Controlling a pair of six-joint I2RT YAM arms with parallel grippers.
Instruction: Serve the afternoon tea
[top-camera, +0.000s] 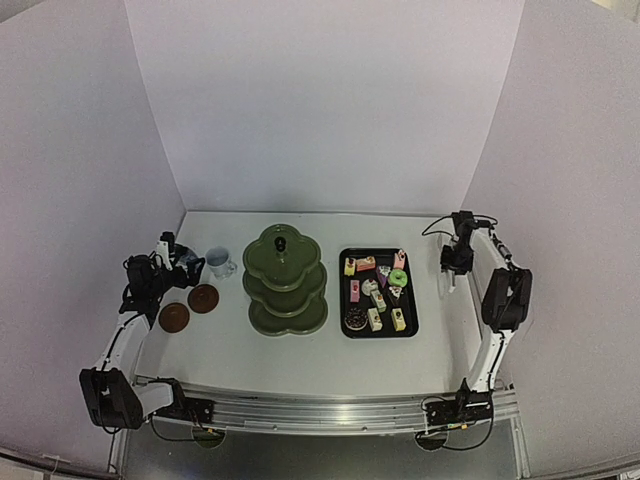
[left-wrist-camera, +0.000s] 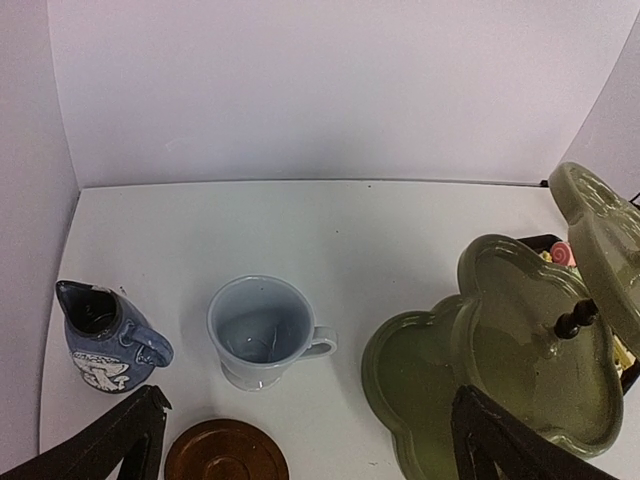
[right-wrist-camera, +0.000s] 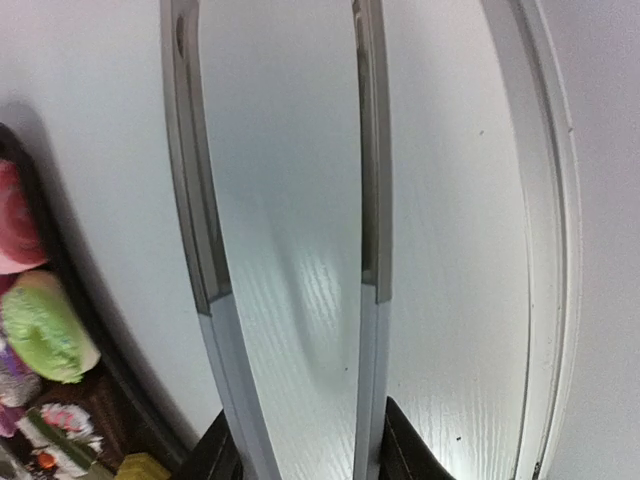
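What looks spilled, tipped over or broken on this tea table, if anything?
Nothing stands out. The cup and the small jug stand upright, the green stand is upright too, and the cakes all lie inside the tray.

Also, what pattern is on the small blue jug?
A white mushroom on the small blue ceramic jug; the left wrist view shows it best.
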